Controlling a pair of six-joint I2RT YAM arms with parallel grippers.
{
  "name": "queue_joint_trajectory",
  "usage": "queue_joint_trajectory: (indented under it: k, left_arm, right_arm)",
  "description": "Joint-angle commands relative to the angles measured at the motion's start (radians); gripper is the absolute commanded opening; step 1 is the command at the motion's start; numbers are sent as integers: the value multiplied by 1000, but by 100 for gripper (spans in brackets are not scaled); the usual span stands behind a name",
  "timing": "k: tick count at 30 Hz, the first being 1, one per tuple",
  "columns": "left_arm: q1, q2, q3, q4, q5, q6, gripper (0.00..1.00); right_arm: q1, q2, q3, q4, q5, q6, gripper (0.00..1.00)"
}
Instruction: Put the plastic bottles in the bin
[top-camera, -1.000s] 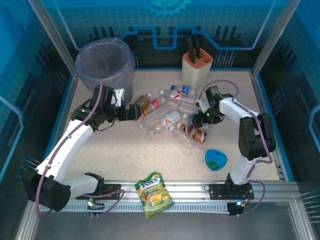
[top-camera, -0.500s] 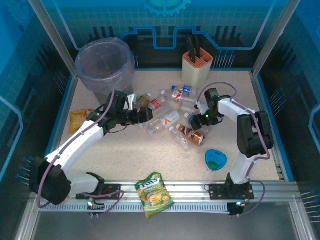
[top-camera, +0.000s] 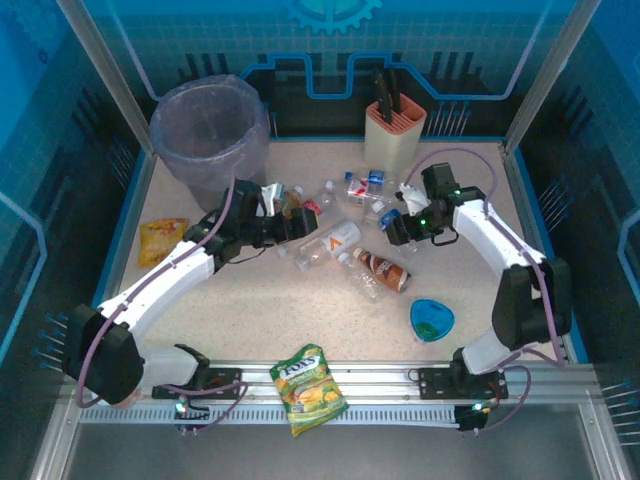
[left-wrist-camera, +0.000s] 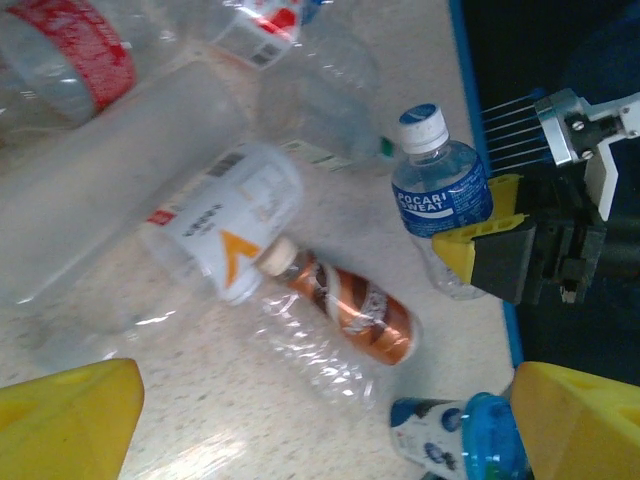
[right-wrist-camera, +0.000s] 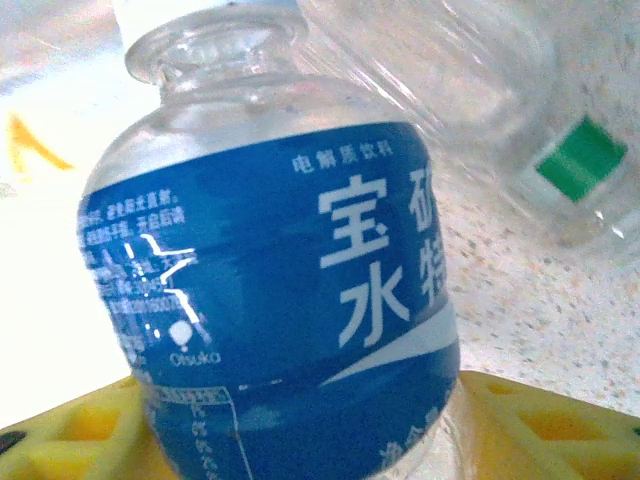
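blue-label bottle (right-wrist-camera: 270, 300) pinched across its lower body by right tool (top-camera: 397, 226), yellow fingers (right-wrist-camera: 80, 440) on either side. long axis runs out from tool, cap end twd the other plastic bottles (top-camera: 335, 235), which lie on their sides mid counter (top-camera: 250, 300). right arm bent, reaching in from the right. left tool (top-camera: 290, 224) spread wide at pile's left edge, left arm stretched fwd & inward. bin (top-camera: 200, 165) upright at far-left corner, well apart from held bottle. counter speckled beige, walls blue.
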Motion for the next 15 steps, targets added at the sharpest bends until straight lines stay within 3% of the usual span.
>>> queue_joint_trajectory:
  k: [1, 8, 15]
  left_arm:
    - [-27, -20, -34, 205, 86, -106, 98]
    - [-85, 1, -43, 413, 110, -197, 99]
    - [-97, 64, -39, 478, 122, -255, 99]
  right_arm:
    - [41, -97, -19, 86, -214, 115, 61]
    - [141, -175, -107, 336, -421, 280, 61]
    - [243, -149, -124, 471, -464, 360, 61]
